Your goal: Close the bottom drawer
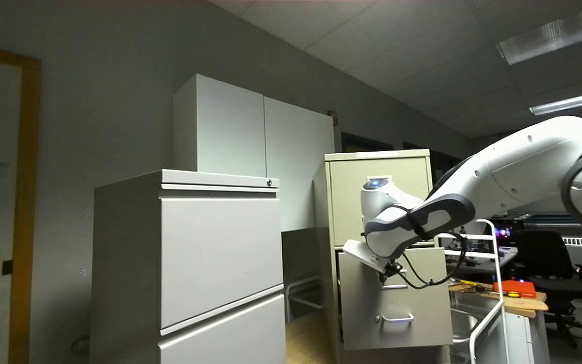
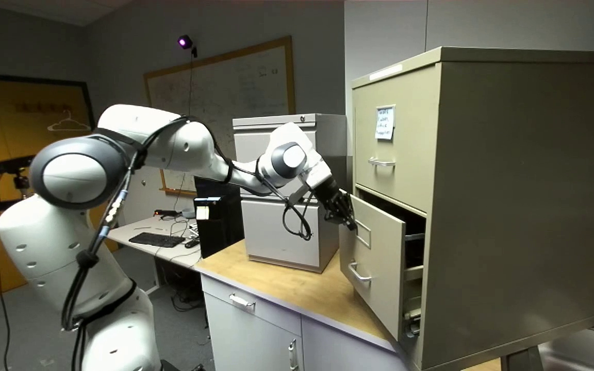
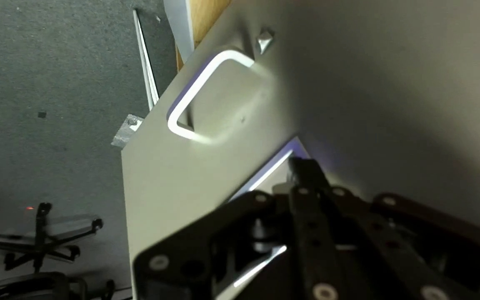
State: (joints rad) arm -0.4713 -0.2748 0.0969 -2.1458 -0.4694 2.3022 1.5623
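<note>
The bottom drawer is partly pulled out of the narrow beige filing cabinet; its flat front shows in both exterior views (image 1: 361, 318) (image 2: 382, 257) and fills much of the wrist view (image 3: 169, 179). Its handle (image 2: 360, 272) is below a label holder (image 2: 363, 234); the handle also shows in the wrist view (image 3: 190, 98). My gripper (image 2: 351, 224) is shut and empty, its fingertips at the label holder, above the handle. In the wrist view the fingertips (image 3: 300, 171) overlap the label holder's corner. I cannot tell whether they touch the front. In an exterior view the gripper (image 1: 384, 276) is partly hidden by the wrist.
The upper drawer (image 2: 405, 123) of the beige cabinet is shut. The wider light-grey cabinet (image 2: 281, 232) stands beside it on the wooden counter (image 2: 286, 281). A white metal frame (image 1: 493, 283) stands on the beige cabinet's other side.
</note>
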